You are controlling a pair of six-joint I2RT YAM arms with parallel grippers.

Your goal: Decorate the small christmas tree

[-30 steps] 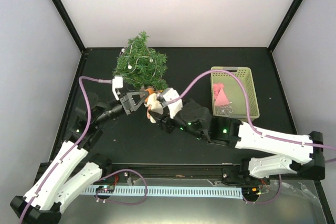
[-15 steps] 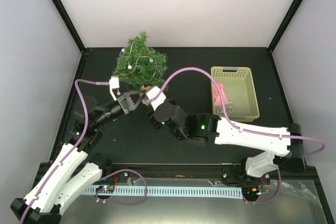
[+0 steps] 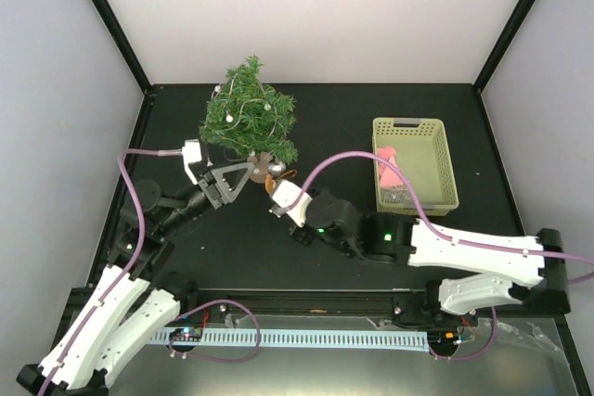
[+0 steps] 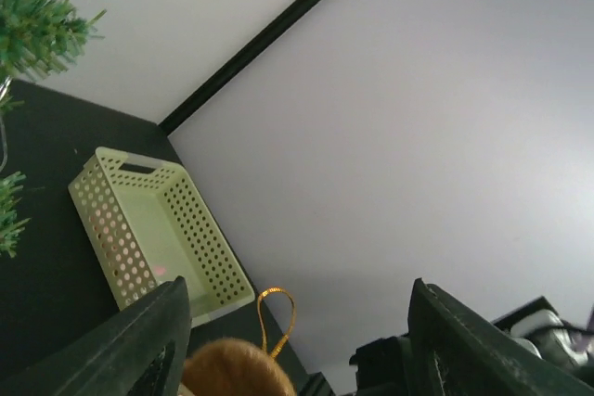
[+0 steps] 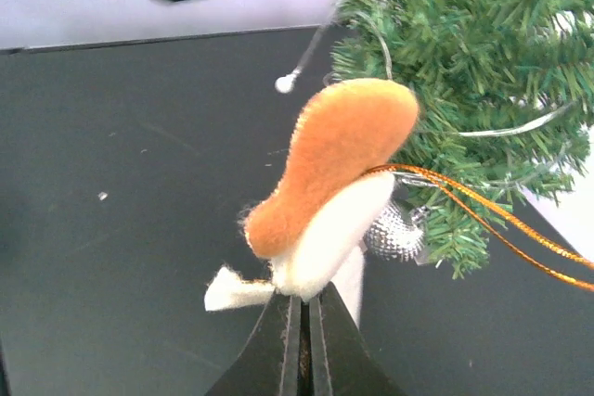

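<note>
Black table, pale walls all round. Tree point(image 3: 249, 120) upright at back left. R gripper point(image 3: 275, 185) clamped tight on white lower edge of orange felt ornament point(image 5: 339, 169), gold loop trailing off to one side. Ornament just beside tree's low branches. L gripper point(image 3: 246, 173) spread wide, gripping nothing, next to ornament; touching or not, can't tell. Green basket point(image 3: 415, 162) at right w/ pink bits inside, well apart from tree.
</note>
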